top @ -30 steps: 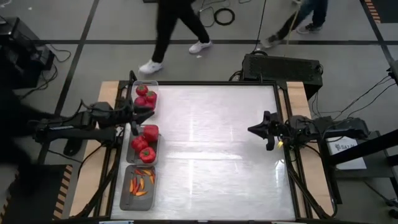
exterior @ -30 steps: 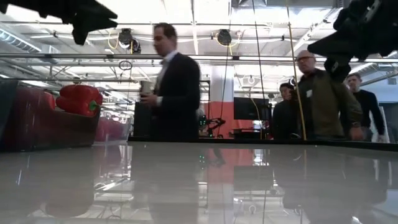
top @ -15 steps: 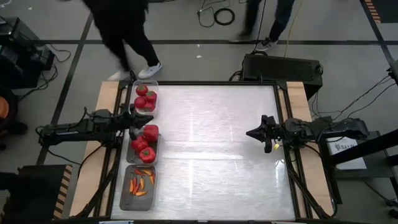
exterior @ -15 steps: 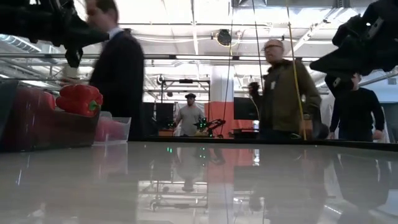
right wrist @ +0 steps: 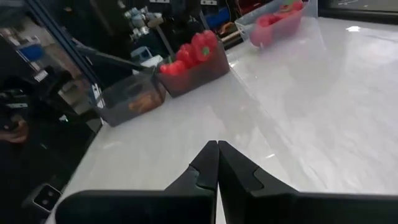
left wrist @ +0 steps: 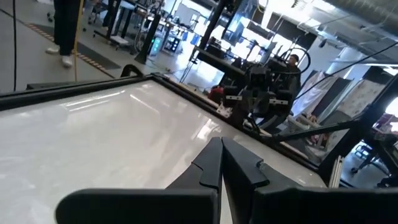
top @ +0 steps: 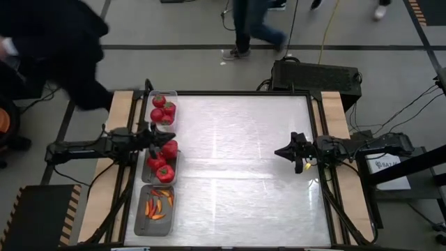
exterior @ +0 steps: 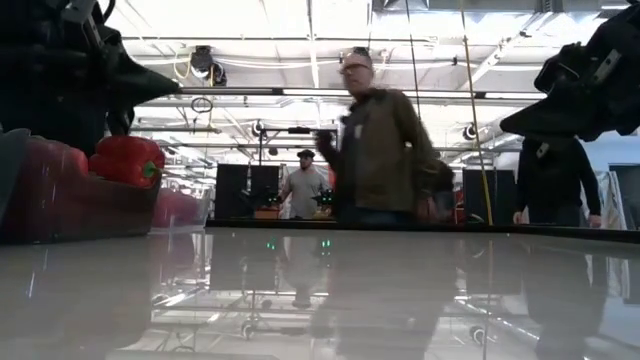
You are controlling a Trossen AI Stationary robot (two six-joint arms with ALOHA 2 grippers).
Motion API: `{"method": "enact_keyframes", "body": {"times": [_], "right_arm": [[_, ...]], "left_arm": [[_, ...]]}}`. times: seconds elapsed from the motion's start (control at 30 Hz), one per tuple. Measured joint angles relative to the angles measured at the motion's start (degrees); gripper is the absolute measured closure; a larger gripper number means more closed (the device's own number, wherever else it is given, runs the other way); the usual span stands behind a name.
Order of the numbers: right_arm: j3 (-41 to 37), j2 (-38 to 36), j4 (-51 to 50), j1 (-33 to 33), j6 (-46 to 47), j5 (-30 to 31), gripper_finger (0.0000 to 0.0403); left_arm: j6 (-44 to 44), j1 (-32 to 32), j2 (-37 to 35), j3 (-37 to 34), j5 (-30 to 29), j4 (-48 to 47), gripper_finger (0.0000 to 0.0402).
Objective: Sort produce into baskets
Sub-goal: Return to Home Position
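Three clear trays stand in a row along the table's left edge. The far tray (top: 162, 109) holds red tomatoes, the middle tray (top: 159, 162) holds red bell peppers (right wrist: 194, 48), and the near tray (top: 156, 208) holds small orange and red chilies. My left gripper (top: 169, 137) is shut and empty. It hovers over the gap between the far and middle trays, pointing toward the table's right. My right gripper (top: 277, 151) is shut and empty above the table's right part, pointing toward the trays. One bell pepper (exterior: 127, 160) shows above the tray wall in the low view.
The white tabletop (top: 237, 167) lies bare between the trays and my right gripper. A black box (top: 317, 73) stands past the far right corner. People (exterior: 375, 140) walk beyond the table's far edge.
Both grippers have come down a little, as the low view shows. My left gripper has also drifted slightly toward the near edge, over the trays. The produce and trays have stayed put. People have walked past behind the table.
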Motion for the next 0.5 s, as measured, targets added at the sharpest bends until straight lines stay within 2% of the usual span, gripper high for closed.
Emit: {"method": "enact_keyframes", "body": {"times": [0.13,0.3,0.5], "right_arm": [[0.0,0.02,-1.88,-0.02,-0.87,-0.01,0.0403],[0.02,0.04,-2.92,-0.09,-2.42,-1.58,0.0403],[0.02,0.04,-3.23,-0.09,-12.89,-3.2,0.0403]], "left_arm": [[-0.61,0.0,0.0,-2.46,-0.03,3.34,0.0389],[-1.04,0.0,0.02,-3.0,0.26,2.91,0.0389],[0.02,0.0,0.22,-3.0,1.02,-1.37,0.0389]]}}
